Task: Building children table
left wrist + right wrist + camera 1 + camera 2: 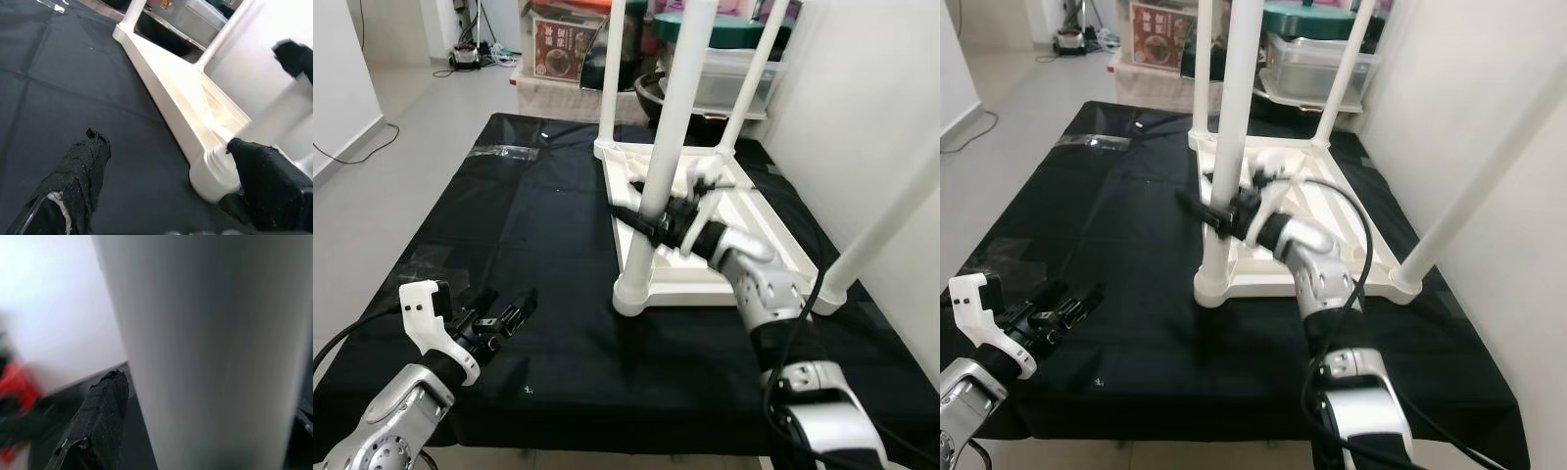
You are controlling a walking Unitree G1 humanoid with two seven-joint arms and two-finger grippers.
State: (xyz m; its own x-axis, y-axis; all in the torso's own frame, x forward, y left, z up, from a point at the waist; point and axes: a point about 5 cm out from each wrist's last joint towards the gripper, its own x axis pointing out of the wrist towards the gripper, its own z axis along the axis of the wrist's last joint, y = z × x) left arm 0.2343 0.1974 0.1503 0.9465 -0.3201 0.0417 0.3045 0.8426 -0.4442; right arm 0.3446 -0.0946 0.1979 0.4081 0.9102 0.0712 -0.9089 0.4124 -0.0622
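Black cloth (538,215) covers the work surface, with a white wall to the robot's right and storage boxes (724,73) behind. From the head views, the white children's table (705,230) lies upside down on the right half of the cloth, its legs pointing up. The right gripper (651,223) reaches across the tabletop's underside to the nearest leg (658,176), one finger on each side of it, low on the post. The left gripper (509,315) hovers low over the cloth near the front edge, well apart from the table.

Through the left wrist camera, both black fingers (78,171) stand wide apart with nothing between them, aimed at the table's near corner.

Close up in the right wrist camera, the leg sits between the fingers; they stand open around it, with a gap beside the left finger.
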